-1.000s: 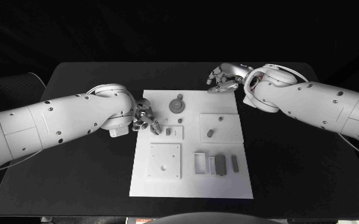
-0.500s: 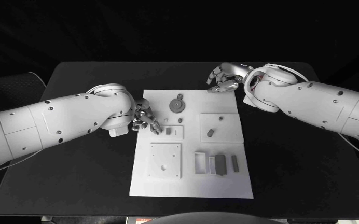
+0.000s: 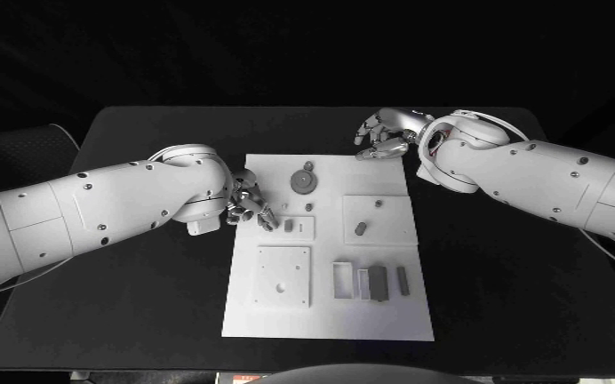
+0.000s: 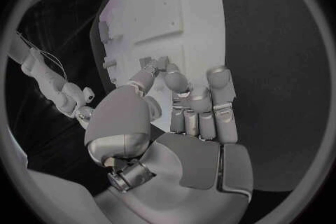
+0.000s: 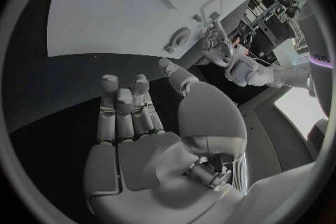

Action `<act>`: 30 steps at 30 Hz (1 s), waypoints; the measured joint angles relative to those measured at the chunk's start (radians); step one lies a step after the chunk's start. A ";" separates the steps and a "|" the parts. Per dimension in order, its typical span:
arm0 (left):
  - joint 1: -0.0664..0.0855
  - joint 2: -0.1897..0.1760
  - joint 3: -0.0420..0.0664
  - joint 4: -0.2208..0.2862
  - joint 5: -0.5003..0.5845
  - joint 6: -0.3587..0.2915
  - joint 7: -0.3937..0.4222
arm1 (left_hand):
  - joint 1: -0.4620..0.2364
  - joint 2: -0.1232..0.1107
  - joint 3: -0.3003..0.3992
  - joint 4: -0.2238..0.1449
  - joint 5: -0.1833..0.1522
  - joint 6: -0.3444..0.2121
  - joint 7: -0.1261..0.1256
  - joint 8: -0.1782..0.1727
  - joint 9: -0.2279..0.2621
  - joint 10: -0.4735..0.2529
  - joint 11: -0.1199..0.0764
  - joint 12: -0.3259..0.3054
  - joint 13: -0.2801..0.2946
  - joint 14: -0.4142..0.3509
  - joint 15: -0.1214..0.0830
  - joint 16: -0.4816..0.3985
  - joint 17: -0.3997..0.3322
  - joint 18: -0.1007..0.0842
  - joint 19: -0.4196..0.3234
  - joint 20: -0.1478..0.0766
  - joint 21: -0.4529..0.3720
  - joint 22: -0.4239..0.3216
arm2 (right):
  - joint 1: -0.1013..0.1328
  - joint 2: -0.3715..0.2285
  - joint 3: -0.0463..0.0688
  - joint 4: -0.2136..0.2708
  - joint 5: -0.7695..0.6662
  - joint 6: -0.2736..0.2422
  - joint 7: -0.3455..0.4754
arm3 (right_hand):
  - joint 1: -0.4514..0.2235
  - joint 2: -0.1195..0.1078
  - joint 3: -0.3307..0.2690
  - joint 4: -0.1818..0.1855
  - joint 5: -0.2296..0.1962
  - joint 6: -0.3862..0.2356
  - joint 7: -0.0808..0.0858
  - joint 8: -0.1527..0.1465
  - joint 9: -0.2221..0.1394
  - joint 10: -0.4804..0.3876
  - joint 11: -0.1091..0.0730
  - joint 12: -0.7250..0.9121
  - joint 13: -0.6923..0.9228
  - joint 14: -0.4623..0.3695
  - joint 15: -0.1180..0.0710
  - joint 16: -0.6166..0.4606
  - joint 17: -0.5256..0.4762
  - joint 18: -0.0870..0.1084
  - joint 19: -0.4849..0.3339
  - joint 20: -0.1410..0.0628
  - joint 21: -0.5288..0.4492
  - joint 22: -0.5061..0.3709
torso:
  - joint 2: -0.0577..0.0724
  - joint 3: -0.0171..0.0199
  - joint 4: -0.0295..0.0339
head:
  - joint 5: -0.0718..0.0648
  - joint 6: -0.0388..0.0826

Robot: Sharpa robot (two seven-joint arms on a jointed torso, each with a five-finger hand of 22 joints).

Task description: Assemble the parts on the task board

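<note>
Your left hand (image 3: pixel 250 205) sits at the left edge of the white task board (image 3: pixel 385 313), fingers curled together over the board's rim beside a small raised square plate (image 3: pixel 298 227) with an upright grey peg. In the left wrist view the fingertips (image 4: pixel 171 75) close round a small grey part (image 4: pixel 155 61) just above the board; whether they truly clamp it you cannot tell.

Your right hand (image 3: pixel 383 136) hovers off the board's far right corner, over the black table (image 3: pixel 141 313), fingers loosely apart and holding nothing. The right wrist view shows its palm (image 5: pixel 140 140) open above dark tabletop, the board's edge just beyond the fingertips.

On the board, a round grey disc (image 3: pixel 302 180) lies near the far edge, between the two hands. A square plate (image 3: pixel 377 218) with a small slanted grey piece on it sits to the right, a larger square plate (image 3: pixel 282 276) with a hole sits near left, and a row of narrow grey and white bars (image 3: pixel 371 281) lies beside it.

No writing or brand mark can be read on the board or the parts.
</note>
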 measured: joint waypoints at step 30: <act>-0.003 0.004 -0.002 0.008 0.025 -0.016 -0.007 | -0.002 0.015 -0.007 0.001 0.000 -0.002 -0.003 0.005 0.003 0.000 0.000 0.000 0.001 -0.005 -0.002 0.000 0.001 -0.007 0.000 0.000 0.000 0.000 | 0.000 -0.001 0.000 0.003 0.000 0.000 0.000 | 0.000 0.000 0.000 0.000 0.000 0.000 0.000 0.000 0.000 0.000 0.000 0.000 -0.001 -0.001 0.001 0.000 0.000 0.000 0.002 -0.002 0.000 0.000 | 0.000 0.0013 -0.0003 | -0.007 -0.003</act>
